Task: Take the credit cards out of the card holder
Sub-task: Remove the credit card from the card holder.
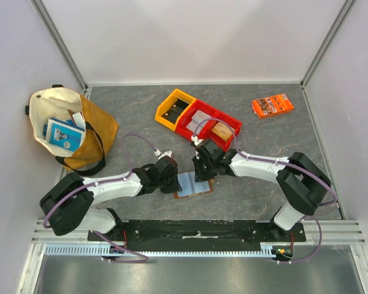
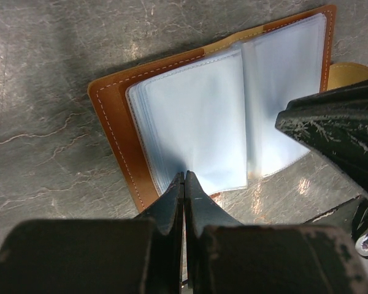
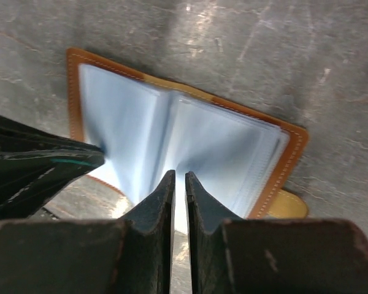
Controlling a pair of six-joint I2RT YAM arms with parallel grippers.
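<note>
The card holder [image 1: 193, 185] lies open on the grey table between both arms, brown leather [image 2: 110, 122] outside and pale blue sleeves [image 2: 196, 116] inside. No credit cards can be told apart from the sleeves. My left gripper [image 2: 184, 174] is shut, its tips resting at the near edge of the left sleeve stack; from above the left gripper [image 1: 173, 179] is at the holder's left side. My right gripper [image 3: 178, 176] hangs over the middle fold of the card holder [image 3: 288, 159], jaws a narrow slit apart with nothing clearly between them. From above the right gripper [image 1: 201, 173] is at the holder's far edge.
A yellow closure tab [image 3: 288, 205] sticks out from under the holder. Behind the arms stand a yellow bin [image 1: 175, 109] and red bins [image 1: 208, 125]. An orange packet [image 1: 273, 105] lies back right. A cream and mustard tote bag [image 1: 67, 125] sits at the left.
</note>
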